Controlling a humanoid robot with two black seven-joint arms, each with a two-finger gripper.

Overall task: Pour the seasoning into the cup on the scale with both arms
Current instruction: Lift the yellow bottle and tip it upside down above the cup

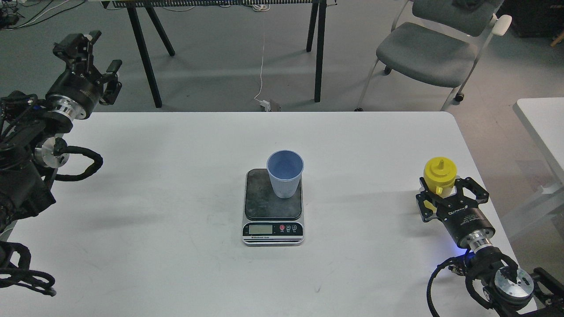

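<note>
The light blue ribbed cup (285, 174) stands upright on the back right of the scale (273, 207) at the table's middle. The yellow seasoning bottle (439, 171) is at the right edge of the table, its domed cap and nozzle turned up toward me; its body is mostly hidden. My right gripper (447, 188) has its fingers closed on either side of the bottle just below the cap. My left gripper (94, 54) is open and empty, raised beyond the table's far left corner, far from the cup.
The white table (176, 176) ends close to the right of the bottle. A grey chair (434, 48) and black table legs (319, 48) stand on the floor beyond the far edge. Another white table (544, 123) is at the far right.
</note>
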